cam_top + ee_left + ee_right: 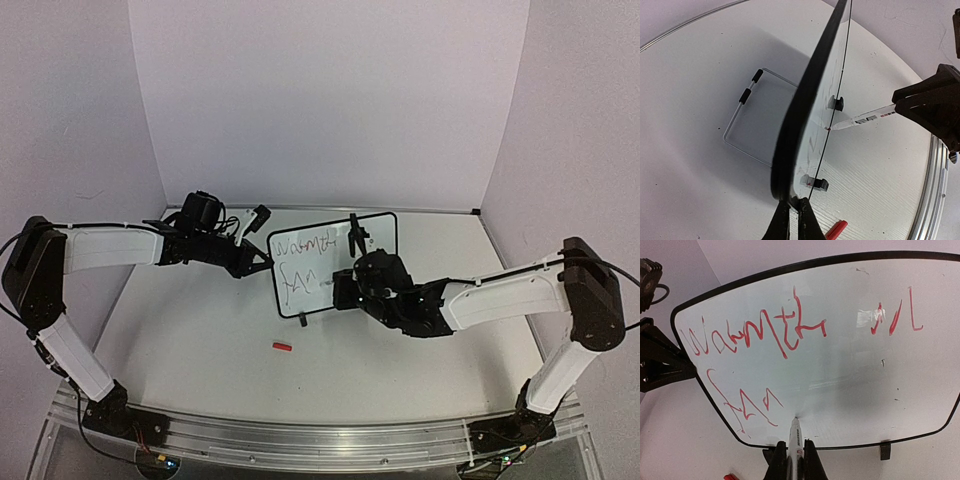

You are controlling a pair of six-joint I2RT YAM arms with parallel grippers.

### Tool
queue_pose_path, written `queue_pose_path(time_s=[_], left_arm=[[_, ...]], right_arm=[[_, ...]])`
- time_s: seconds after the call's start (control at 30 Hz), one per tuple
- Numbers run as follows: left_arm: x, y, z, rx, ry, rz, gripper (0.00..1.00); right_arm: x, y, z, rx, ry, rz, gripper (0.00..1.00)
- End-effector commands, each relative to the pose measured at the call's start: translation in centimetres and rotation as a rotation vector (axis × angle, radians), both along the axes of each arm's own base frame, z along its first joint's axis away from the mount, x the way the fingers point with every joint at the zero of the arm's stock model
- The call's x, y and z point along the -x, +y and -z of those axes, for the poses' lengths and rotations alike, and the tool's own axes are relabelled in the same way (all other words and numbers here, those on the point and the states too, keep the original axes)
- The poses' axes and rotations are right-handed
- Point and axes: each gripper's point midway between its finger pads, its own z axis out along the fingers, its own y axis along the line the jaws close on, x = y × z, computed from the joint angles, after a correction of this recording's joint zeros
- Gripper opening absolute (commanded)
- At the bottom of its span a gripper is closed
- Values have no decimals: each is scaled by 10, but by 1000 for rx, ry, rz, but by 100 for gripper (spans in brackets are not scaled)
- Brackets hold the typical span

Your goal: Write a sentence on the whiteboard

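A small whiteboard point(378, 238) with a thin black rounded frame stood upright on the white table point(200, 330), near the middle and towards the back, its written face turned towards the arms. The left hand point(258, 262) reached in from the left and was clenched on the board's left edge; the left wrist view showed its two dark fingers point(782, 225) pinched together on the frame, with the board seen almost edge-on. The right hand point(352, 272) sat in front of the board's lower middle, grasping a slim white marker point(796, 435) between its fingers. The marker pointed up at the board and its tip touched the white surface. The sentence point(760, 332) appeared in red strokes in the right wrist view, in two lines. The upper line read roughly "Warmth", followed further right by a few separate strokes that could not be read. The lower line held only a few letters, something like "Fan", and the marker tip rested just to their right. A small black clip foot point(884, 450) showed under the board's lower edge. Behind the board, a thin wire stand point(745, 95) with two black sleeves lay flat on the table. A small red cap point(282, 347) lay on the table in front of the board, apart from both hands. Plain pale walls enclosed the table on three sides.
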Motion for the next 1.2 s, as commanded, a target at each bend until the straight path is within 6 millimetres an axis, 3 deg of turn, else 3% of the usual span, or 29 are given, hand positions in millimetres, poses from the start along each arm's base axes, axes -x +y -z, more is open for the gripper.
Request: queue_pose_path(time_s=[0.0,0.33,0.57,1.17], left_arm=[[-5,4,5,-54,-13,-14,0],[-5,4,7,-55,-10,-14,0],[-4,5,6,-56,-15,-15,0],[-4,5,6,-55,-13,-15,0]], right_arm=[[-9,3,-22,-38,-45,25,0],[-14,13,-49,-85,-94,11,0],[-16,4,-61,-84,-126,43,0],[-15,-15,-40,-52,-103,96,0]])
